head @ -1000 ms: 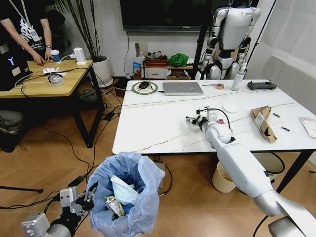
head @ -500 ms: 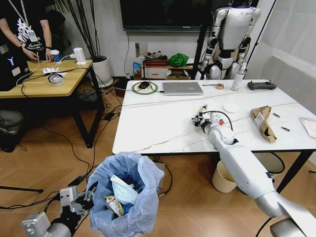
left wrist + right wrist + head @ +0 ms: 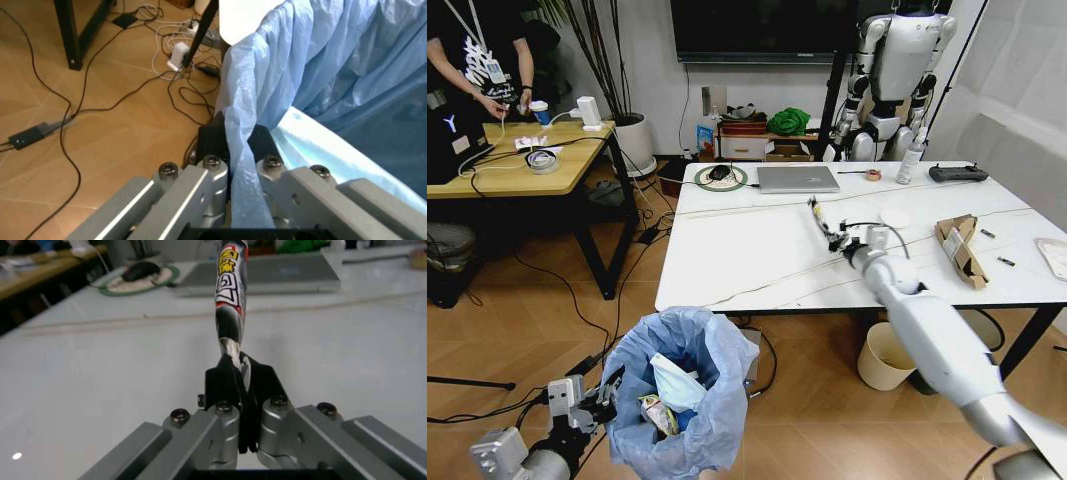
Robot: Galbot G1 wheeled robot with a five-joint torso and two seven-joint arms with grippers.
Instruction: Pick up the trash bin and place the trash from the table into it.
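Lifted off the table (image 3: 727,255), right gripper (image 3: 839,241) pinches wrapper (image 3: 819,218) pointing up-away.

We are showing a smooth white-grey right arm with a thin black cable looping near its wrist. Our right gripper (image 3: 240,371) and left gripper (image 3: 233,145) are both wearing black fingertips on brushed silver fingers studded with round screws.

Light-blue trash bin (image 3: 689,395) — white veined table (image 3: 757,255) — black-yellow wrapper (image 3: 229,300).
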